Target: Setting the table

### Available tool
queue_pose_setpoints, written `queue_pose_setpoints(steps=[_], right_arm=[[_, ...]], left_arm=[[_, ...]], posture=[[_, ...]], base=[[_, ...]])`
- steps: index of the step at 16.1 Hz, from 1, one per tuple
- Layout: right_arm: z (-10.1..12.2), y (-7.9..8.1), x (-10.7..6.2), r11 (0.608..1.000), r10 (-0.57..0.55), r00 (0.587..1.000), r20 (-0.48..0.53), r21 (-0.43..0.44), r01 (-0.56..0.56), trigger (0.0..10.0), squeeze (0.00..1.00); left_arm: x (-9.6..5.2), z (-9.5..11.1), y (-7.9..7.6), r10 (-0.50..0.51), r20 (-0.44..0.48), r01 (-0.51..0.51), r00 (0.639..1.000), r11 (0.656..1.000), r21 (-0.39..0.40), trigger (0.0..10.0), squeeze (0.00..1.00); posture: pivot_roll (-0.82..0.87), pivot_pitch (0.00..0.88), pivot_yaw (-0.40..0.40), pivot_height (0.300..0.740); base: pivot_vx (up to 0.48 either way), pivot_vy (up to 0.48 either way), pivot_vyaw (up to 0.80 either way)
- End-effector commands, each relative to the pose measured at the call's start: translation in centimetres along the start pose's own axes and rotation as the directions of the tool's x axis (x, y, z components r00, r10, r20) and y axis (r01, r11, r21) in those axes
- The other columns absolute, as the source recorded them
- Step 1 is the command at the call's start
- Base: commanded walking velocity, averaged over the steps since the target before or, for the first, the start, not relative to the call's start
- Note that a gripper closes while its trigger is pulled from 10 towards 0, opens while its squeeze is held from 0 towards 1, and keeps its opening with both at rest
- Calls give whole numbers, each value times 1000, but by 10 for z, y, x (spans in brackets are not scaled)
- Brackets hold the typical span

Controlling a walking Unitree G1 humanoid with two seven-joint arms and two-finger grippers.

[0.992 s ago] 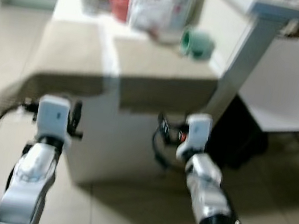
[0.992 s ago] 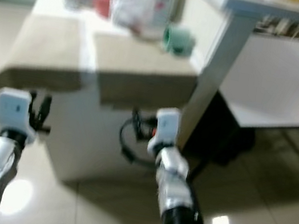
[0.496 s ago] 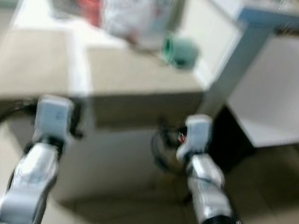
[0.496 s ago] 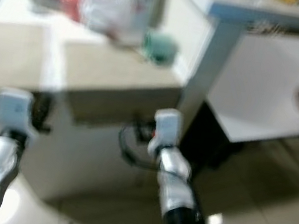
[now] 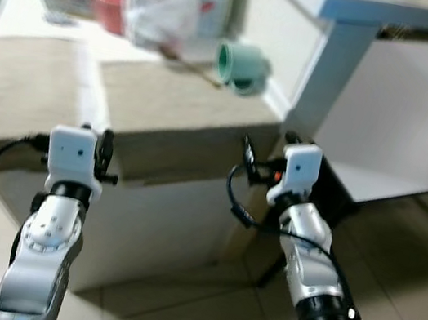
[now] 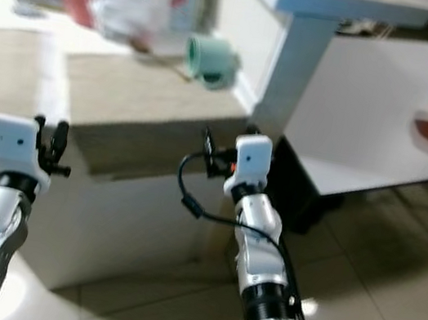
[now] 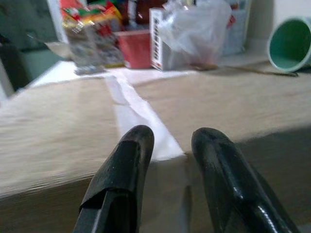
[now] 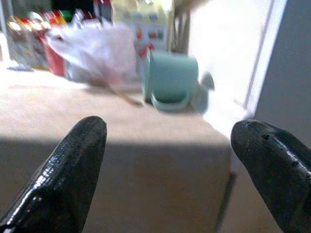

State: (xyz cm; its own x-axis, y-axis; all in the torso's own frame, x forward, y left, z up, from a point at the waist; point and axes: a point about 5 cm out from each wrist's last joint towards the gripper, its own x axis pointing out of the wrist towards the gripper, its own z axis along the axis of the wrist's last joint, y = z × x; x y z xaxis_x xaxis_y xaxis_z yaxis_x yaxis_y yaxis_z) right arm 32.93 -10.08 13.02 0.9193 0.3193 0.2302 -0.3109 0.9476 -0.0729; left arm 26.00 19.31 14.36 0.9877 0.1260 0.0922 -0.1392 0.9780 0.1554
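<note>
Green mug (image 5: pixel 241 66) lying on counter (image 5: pixel 182 105), both pincers empty before it

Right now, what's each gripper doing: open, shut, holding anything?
Left gripper: fingers a little apart, nothing between them, short of the counter edge.
Right gripper: fingers wide open, empty, facing the green mug lying on its side.

Bright indoor light, mild motion blur, soft focus
</note>
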Motion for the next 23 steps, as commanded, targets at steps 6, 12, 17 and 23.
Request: queue_pose_setpoints(steps=[6,12,17,23], right_arm=[[-3,0,0,1000,14,1000,-20,1,-14,10000,0],[-21,9,-9,998,63,992,-112,3,-63,10000,0],[-22,11,-9,996,84,988,-128,-27,-89,10000,0],[-5,25,3,988,144,986,-81,-42,-148,10000,0]], left_arm=[[5,6,-11,-48,16,48,999,999,-24,10000,0],[4,4,-7,3,-7,-3,1000,999,-50,10000,0],[5,6,-10,-8,3,8,1000,1000,-17,10000,0],[6,10,-16,-31,21,31,999,999,-7,10000,0]], posture=[[17,3,-17,740],[25,0,-16,740],[19,0,-17,740],[19,0,-18,740]], base=[[136,0,0],[434,98,0],[367,261,0],[160,0,0]])
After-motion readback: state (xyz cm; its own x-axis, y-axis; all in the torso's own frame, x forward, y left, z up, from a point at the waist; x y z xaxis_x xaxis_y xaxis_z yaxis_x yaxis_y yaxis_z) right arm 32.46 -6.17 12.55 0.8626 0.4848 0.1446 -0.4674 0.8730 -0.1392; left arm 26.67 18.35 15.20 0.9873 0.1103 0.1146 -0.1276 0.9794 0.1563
